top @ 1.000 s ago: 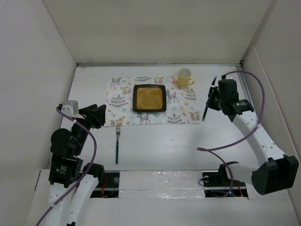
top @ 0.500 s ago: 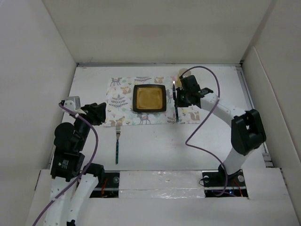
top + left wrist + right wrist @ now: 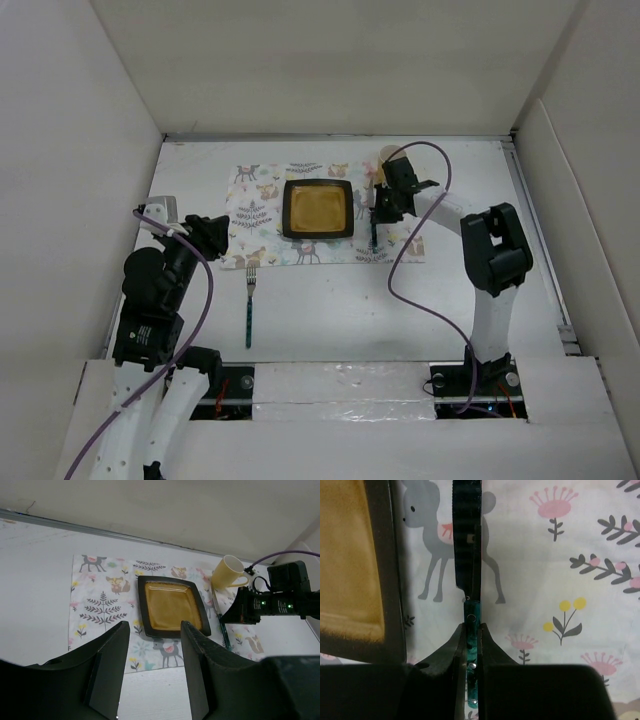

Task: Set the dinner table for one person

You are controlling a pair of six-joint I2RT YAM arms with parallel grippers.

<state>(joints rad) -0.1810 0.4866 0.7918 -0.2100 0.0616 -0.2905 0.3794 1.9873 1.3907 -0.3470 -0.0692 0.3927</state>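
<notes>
**Right gripper (image 3: 471, 629) clamps knife (image 3: 468, 555) beside plate (image 3: 318, 208)**

Left gripper (image 3: 153, 628) hangs spread and empty over the table's (image 3: 330, 300) left side. Fork (image 3: 249, 305) lies on bare table, just before the placemat (image 3: 262, 215). The plate sits mid-mat, the held knife just right of it, mug (image 3: 227, 572) behind.

placemat (image 3: 255, 215): white, deer-print | plate (image 3: 318, 209): ochre, black rim | mug (image 3: 227, 572): yellow | fork (image 3: 248, 308), knife (image 3: 468, 555): teal handles
</notes>
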